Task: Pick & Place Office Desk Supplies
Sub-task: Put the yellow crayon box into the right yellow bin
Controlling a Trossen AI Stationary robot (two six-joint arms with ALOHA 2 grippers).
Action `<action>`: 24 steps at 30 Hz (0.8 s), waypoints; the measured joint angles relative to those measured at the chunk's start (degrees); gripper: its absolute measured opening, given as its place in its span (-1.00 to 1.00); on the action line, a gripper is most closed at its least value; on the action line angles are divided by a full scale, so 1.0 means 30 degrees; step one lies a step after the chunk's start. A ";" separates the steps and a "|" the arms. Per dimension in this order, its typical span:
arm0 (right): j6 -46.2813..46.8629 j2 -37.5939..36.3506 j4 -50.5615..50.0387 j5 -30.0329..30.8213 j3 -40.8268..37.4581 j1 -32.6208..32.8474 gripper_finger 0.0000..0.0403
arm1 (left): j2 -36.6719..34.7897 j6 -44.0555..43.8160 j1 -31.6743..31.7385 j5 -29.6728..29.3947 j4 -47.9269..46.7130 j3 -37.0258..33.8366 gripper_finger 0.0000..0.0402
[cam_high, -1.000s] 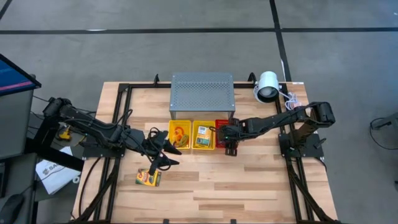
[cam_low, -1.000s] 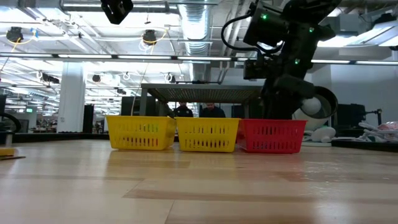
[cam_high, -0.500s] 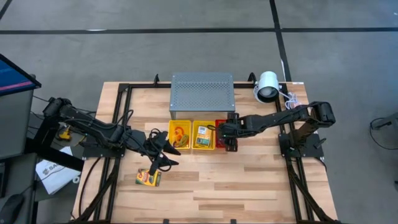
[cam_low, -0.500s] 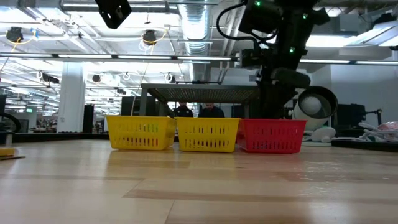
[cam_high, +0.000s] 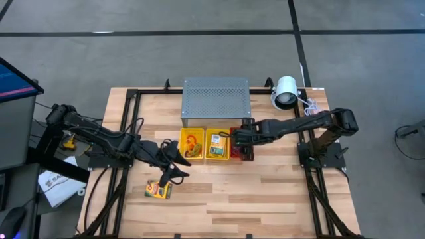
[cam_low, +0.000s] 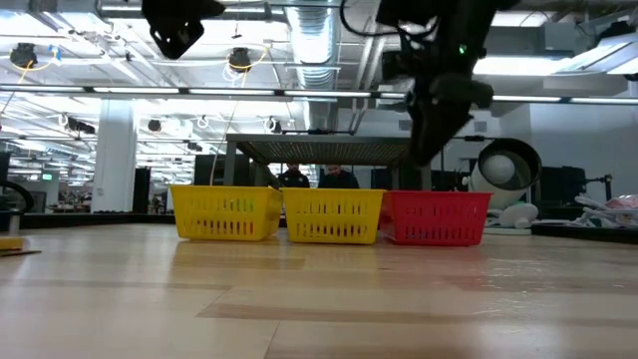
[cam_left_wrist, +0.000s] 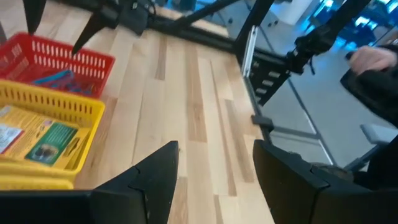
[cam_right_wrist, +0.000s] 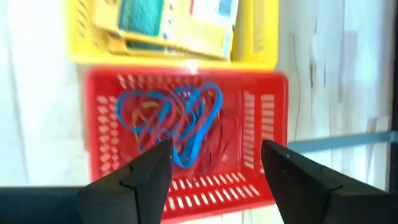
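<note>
My right gripper (cam_high: 242,147) hangs open and empty over the red basket (cam_right_wrist: 186,81), which holds blue and red band loops (cam_right_wrist: 177,124). Beside it stand two yellow baskets (cam_high: 192,144) (cam_high: 216,144), the middle one with card boxes (cam_left_wrist: 37,140) lying in it. My left gripper (cam_high: 176,167) is open and empty, raised above the table near the left yellow basket. A yellow-and-green card box (cam_high: 159,190) lies flat on the table just nearer than that gripper. In the low view my right gripper (cam_low: 434,125) hangs clear above the red basket (cam_low: 437,219).
A big grey perforated box (cam_high: 216,99) stands right behind the three baskets. A white round lamp (cam_high: 285,91) sits at the far right corner. Bare wood (cam_high: 252,199) lies toward the near edge. A person's hand (cam_left_wrist: 373,59) shows beyond the table's right side.
My right gripper has risen from just over the red basket to well above it, still open and holding nothing. My left gripper has tipped a little where it is.
</note>
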 joint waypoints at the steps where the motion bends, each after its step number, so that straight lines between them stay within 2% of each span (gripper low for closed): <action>1: 0.0001 0.0000 -0.0001 -0.0001 0.0234 0.0109 0.17 | 0.0000 -0.0046 -0.0003 0.0003 -0.0218 0.0000 0.02; 10: -0.0540 0.0000 0.1850 -0.0510 0.2582 0.1869 0.17 | 0.0000 -0.0072 -0.0109 0.0012 -0.1419 0.0000 0.02; 15: -0.1063 -0.0015 0.5636 -0.1838 0.3050 0.2976 0.17 | 0.0000 -0.0099 -0.0407 -0.0022 -0.2662 0.0000 0.02; 18: -0.0952 -0.0015 0.7651 -0.2611 0.3050 0.3513 0.17 | -0.0004 -0.0099 -0.0906 0.0750 -0.3157 0.0000 0.02; 24: -0.0086 0.0051 1.0583 -0.2697 0.3050 0.4760 0.17 | -0.0004 -0.1024 -0.2357 0.2068 -0.5305 0.0000 0.02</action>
